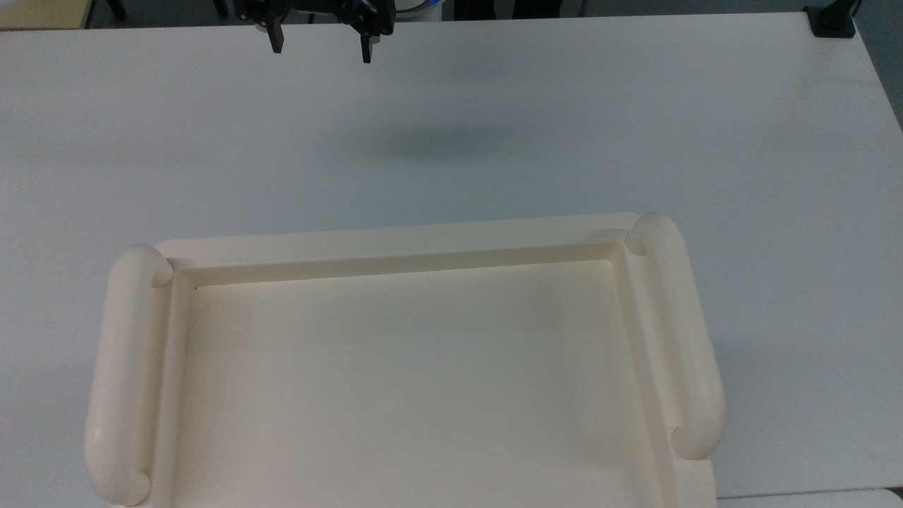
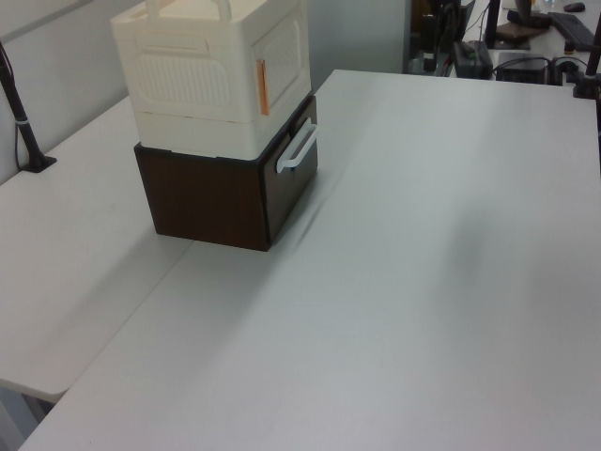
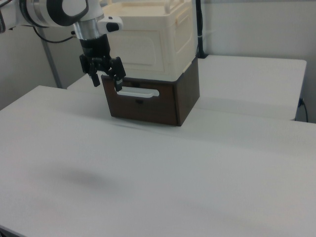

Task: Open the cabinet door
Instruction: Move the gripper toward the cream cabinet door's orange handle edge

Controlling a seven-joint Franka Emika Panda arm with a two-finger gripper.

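Starting nearest in the right view, we are looking across a bare stretch of white table (image 3: 173, 173) carrying only a faint shadow (image 3: 81, 177); nothing on it is bearing on the job.

Beyond that, the gripper (image 3: 106, 85) is hanging above the table with its two black fingers spread wide and nothing between them; in the top view the gripper (image 1: 321, 54) is sitting at the far edge of the table, well apart from the cabinet's tray-like top (image 1: 395, 367) and its two rounded rails (image 1: 127, 367), so we are judging that no contact is being made with anything.

Farther back, a dark brown drawer unit (image 3: 163, 106) with a white handle (image 3: 140, 92) is standing on the table, and the cream cabinet (image 2: 188, 75) is resting on top of it.

The cabinet door (image 3: 143, 47) is the cream front panel facing the gripper; in the left view the cabinet door (image 2: 282, 61) is lying flush with the body, and a small copper-coloured piece (image 2: 263, 86) is showing at one upright edge; no gap is showing along that edge.

We are therefore reading the task as barely begun; the door is shut, and the approach, the catch on the free edge and the whole swing are all remaining.
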